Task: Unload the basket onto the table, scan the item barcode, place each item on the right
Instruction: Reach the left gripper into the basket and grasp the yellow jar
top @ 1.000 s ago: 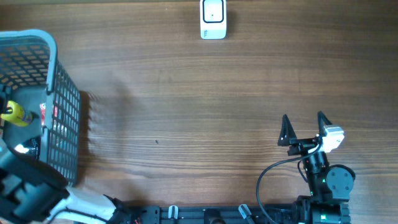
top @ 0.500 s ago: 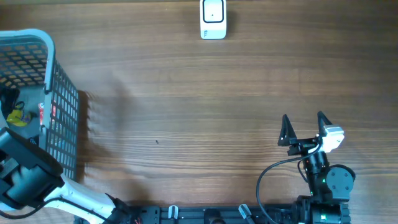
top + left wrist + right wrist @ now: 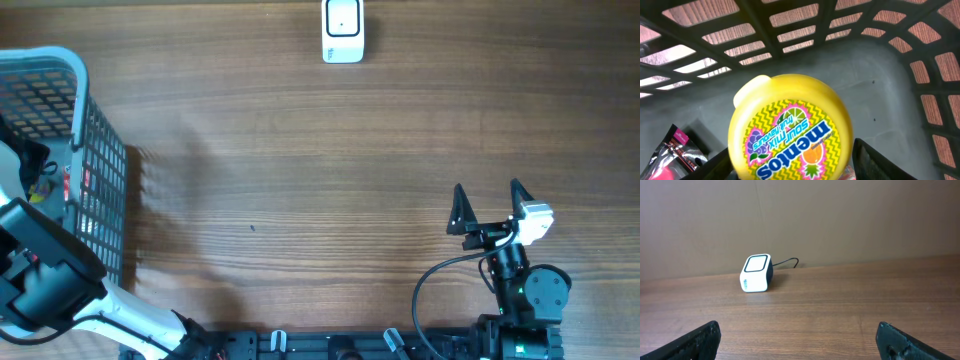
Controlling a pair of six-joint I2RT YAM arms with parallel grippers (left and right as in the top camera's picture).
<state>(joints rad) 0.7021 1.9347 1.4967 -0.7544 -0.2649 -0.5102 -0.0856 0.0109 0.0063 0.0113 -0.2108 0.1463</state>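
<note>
Closest to the left wrist camera, the left end effector (image 3: 790, 152) has its two fingers (image 3: 875, 157) set apart on either side of the yellow candy tub (image 3: 790, 125). I cannot tell whether they press on it yet. The tub sits inside the basket (image 3: 880, 75), lid facing the camera, with a pink packet (image 3: 672, 155) just beside it. To do this grasp well, the fingers should squeeze the tub's round sides evenly and near its middle, because a smooth curved wall could slip or roll. The lift should then go straight up, clear of the mesh and the packet. No barcode is visible on the lid, so the tub will probably need turning later. The overhead view hides only part of the tub under the arm and shows the layout. The basket is at the left edge of the table (image 3: 300, 180), and the right end effector (image 3: 488, 190) waits with its jaws wide apart and holds nothing. The scanner (image 3: 343, 30) is at the far edge, well apart from the basket, and both the overhead and right wrist views show its window facing upward.
</note>
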